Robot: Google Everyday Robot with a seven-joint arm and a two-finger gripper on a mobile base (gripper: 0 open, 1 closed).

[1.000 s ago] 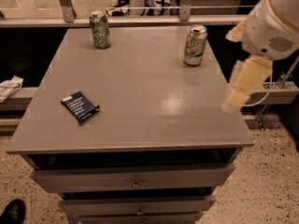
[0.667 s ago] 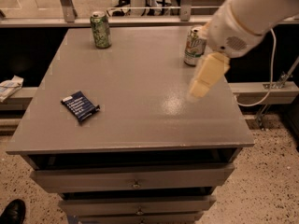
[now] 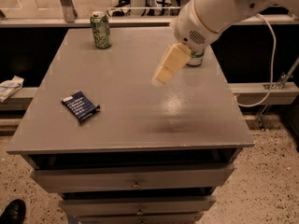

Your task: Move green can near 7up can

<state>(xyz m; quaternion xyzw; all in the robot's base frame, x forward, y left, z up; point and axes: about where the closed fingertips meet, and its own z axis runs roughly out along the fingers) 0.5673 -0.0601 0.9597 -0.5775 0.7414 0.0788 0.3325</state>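
Note:
The green can [image 3: 101, 30], mottled green with a silver top, stands upright at the far left of the grey table [image 3: 131, 115]. The 7up can [image 3: 196, 59] stands at the far right, mostly hidden behind my arm; only its lower part shows. My gripper [image 3: 161, 78] hangs above the table's middle, pointing down and left, well to the right of the green can and just left of the 7up can. It holds nothing that I can see.
A dark blue snack packet [image 3: 80, 106] lies flat on the left front part of the table. Drawers [image 3: 135, 183] sit under the tabletop. A white cable [image 3: 268, 55] hangs from the arm at the right. A railing runs behind the table.
My arm has swung left from beyond the table's right edge to over its middle, now covering most of the 7up can. The cans and the packet have not moved.

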